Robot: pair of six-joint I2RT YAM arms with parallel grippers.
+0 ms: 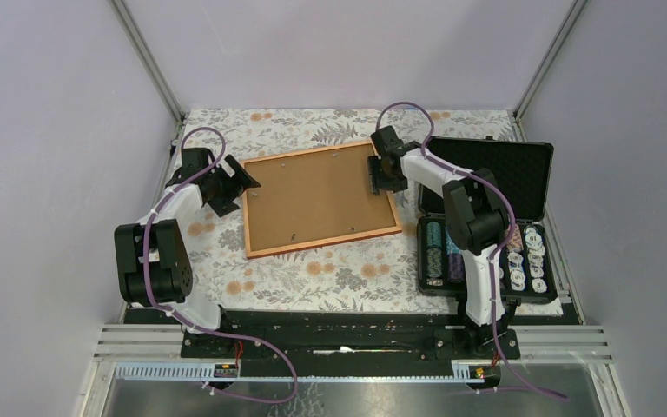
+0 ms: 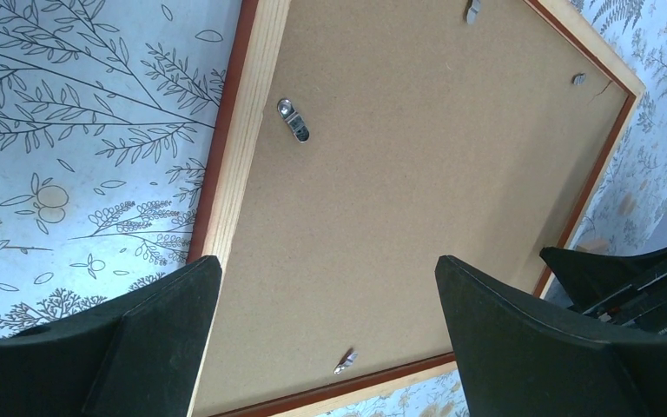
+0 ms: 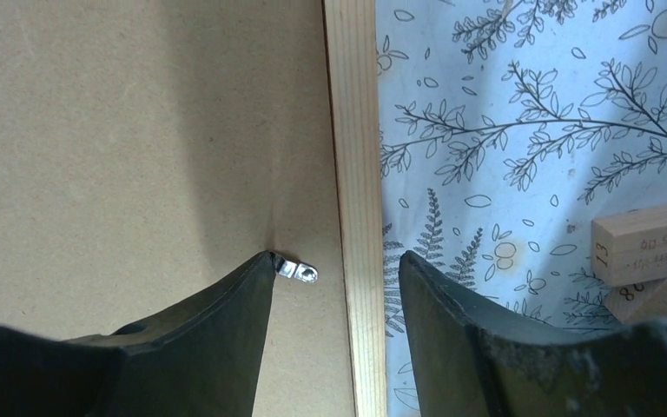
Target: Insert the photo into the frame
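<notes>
A: Quick, biggest first. What's down there?

B: Floral table cloth (image 1: 330,278), with the frame (image 1: 321,241) flat on it, back up, centre of the top view, slightly skewed. A brown backing board (image 1: 317,195) sits inside it. A black case of chips (image 1: 486,165) lies open at the right edge.

A: And the photo?

B: Not visible in any of the 3 views. Can't say where it is.

A: Arms?

B: 2 arms. The left gripper (image 2: 326,269) hovers over the frame's left rail, jaws wide apart, holding nothing. The right gripper (image 3: 337,256) is at the right rail, jaws apart too, nothing clamped.

A: Where's the frame against those jaws?

B: Right wrist view: the pale rail runs up between the 2 fingers, nearer the picture's right one. The other fingertip touches a small metal tab (image 3: 300,271) on the board, just beside the rail. Left wrist view: board shows in the gap, no contact that I can see.

A: What could go wrong?

B: My guess: the fingertip skids off that tiny tab and scrapes the board. Or it pushes sideways and the whole frame slides, since nothing pins it. Closing here would likely pinch the rail, not the tab.
</notes>
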